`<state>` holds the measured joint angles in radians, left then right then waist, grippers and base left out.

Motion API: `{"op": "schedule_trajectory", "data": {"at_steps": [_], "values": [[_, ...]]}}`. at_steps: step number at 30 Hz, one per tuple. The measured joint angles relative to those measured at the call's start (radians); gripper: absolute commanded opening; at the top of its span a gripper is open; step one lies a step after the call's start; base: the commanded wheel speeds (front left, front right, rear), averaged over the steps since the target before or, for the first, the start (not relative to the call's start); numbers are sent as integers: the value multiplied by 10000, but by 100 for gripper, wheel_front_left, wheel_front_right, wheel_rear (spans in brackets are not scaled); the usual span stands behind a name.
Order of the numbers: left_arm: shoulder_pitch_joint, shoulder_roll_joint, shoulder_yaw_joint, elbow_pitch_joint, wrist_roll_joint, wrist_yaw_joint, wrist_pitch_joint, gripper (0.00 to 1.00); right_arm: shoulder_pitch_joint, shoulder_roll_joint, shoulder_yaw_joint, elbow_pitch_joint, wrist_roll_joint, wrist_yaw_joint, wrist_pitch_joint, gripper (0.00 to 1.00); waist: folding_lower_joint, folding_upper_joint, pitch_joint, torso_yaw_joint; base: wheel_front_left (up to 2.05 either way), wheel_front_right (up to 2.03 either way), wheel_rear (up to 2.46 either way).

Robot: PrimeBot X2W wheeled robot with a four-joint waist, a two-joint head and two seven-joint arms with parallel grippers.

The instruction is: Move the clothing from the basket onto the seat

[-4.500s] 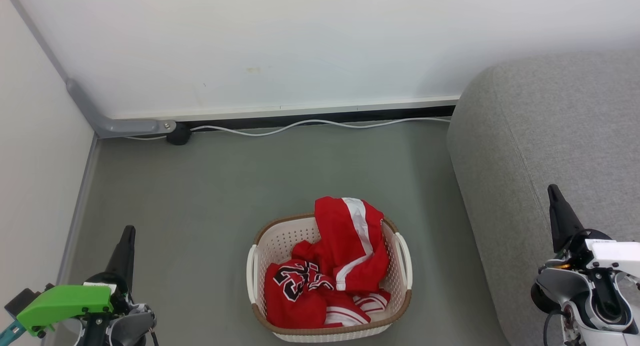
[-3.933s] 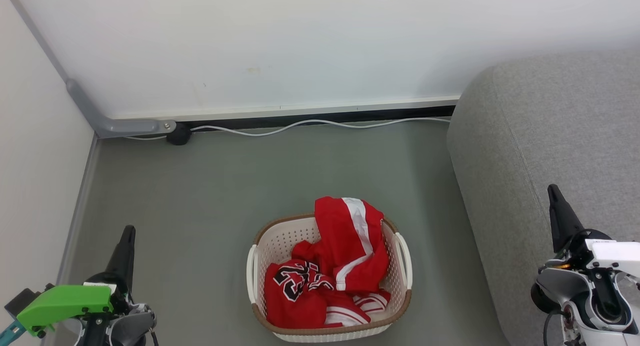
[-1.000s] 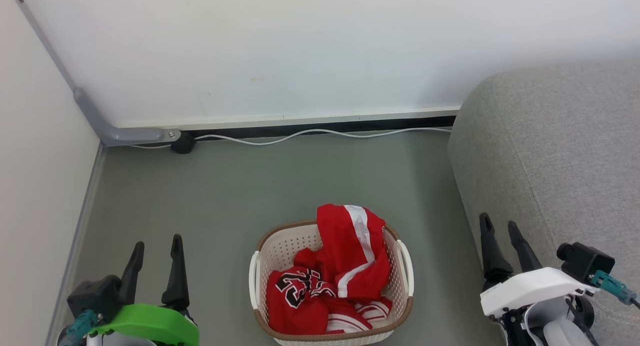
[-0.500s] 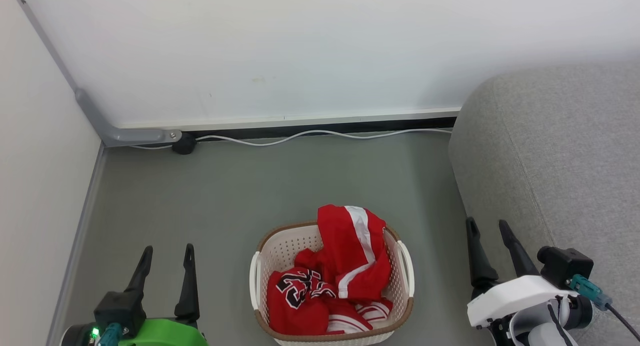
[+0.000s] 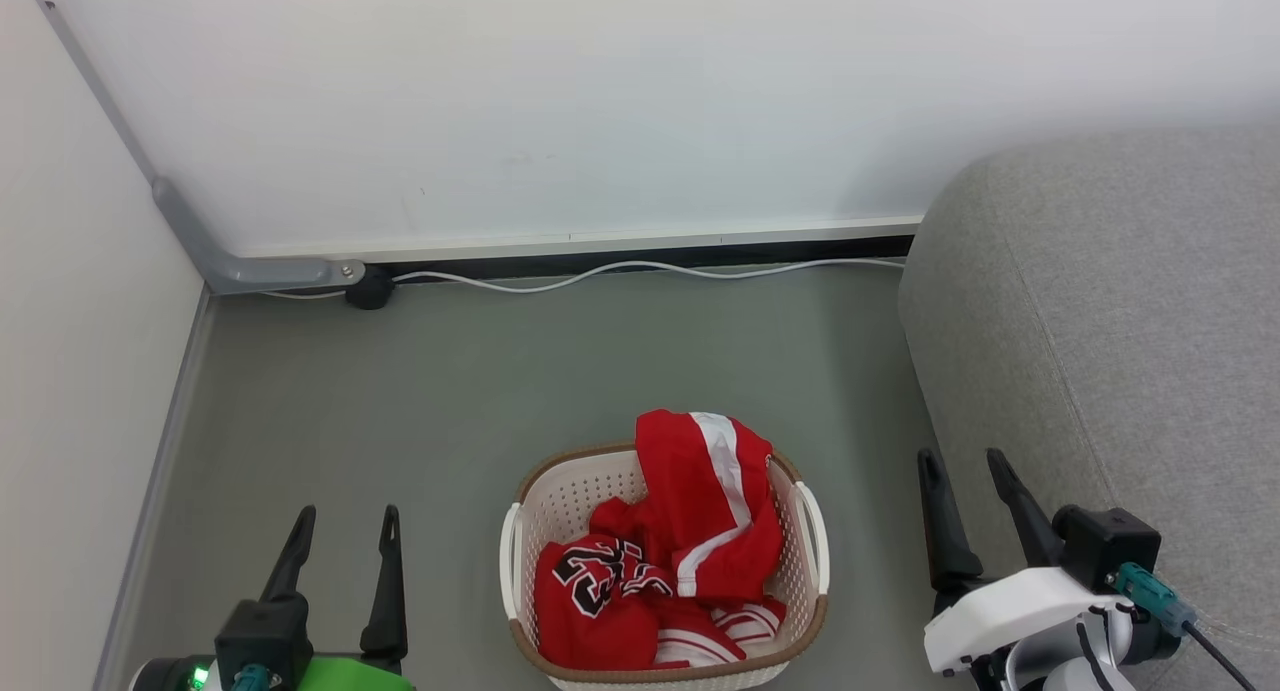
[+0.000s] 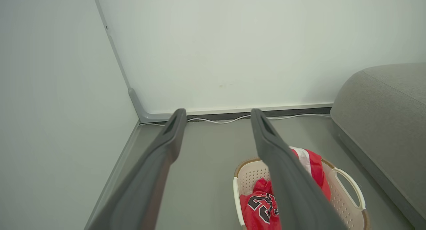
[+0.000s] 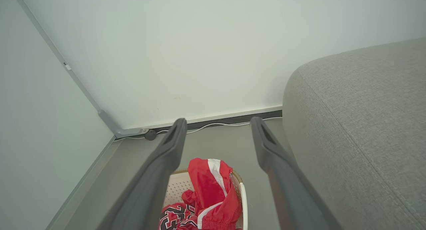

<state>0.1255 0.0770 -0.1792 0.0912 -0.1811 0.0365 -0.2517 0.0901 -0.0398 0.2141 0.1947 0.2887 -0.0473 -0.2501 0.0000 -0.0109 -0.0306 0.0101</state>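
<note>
Nearest you, your left fingers (image 5: pixel 386 581) and right fingers (image 5: pixel 938 521) point forward over the floor (image 5: pixel 450 371), both spread wide and empty, flanking the basket (image 5: pixel 520 531). Its long axis runs from left to right. The clothing (image 5: pixel 700 501) is heaped inside, the striped piece rising over the far rim. The seat (image 5: pixel 1100 321) lies beyond, right.

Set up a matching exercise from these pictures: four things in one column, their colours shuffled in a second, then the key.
Column A
1. basket
2. sofa
3. cable
4. jersey

Column B
a. red with black numerals
b. light grey fabric
c. white, thin and wavy
d. cream with a brown rim

Pairs: 1-d, 2-b, 3-c, 4-a
</note>
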Motion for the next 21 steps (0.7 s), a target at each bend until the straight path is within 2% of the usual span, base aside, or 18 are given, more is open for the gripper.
{"op": "schedule_trajectory", "data": {"at_steps": [21], "values": [[33, -36, 138, 261, -23, -113, 0, 100, -1, 0, -2, 142, 0, 2, 0, 100, 0, 0, 53, -17, 0, 0, 0]]}}
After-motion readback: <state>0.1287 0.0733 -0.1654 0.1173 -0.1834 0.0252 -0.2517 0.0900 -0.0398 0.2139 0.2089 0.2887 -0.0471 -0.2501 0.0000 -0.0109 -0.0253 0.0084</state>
